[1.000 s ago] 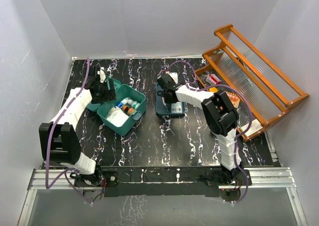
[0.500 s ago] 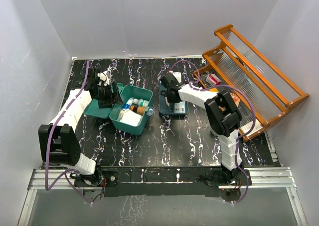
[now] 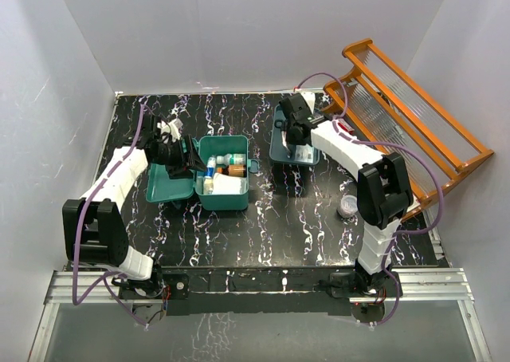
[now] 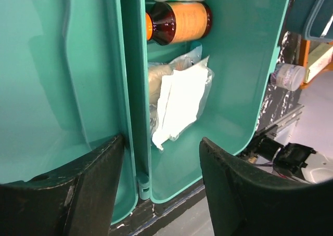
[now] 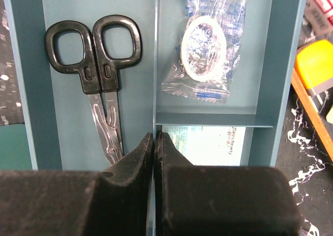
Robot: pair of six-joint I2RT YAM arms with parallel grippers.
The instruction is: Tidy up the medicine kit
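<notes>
- Medicine kit: teal plastic box, left of centre on the black marbled table. It stands open, with the lid laid flat to its left.
- Contents in view: a brown bottle with an orange label and a white packet, both loose in the base.
- Handling, as judged: stiff, thin-walled and light. The smooth walls are likely to be slippery, the contents may slide if the box is tipped, and the lid will swing on its hinge.
- Hold point, as judged: a side wall or the rim of the base, pinched from above. The lid is not a safe hold.
- Left gripper: jaws apart, astride the hinge edge between lid and base, gripping nothing.
- Right gripper: pinched closed on the centre divider of the divided tray, which holds scissors. The tray sits near the orange rack, apart from the kit.
</notes>
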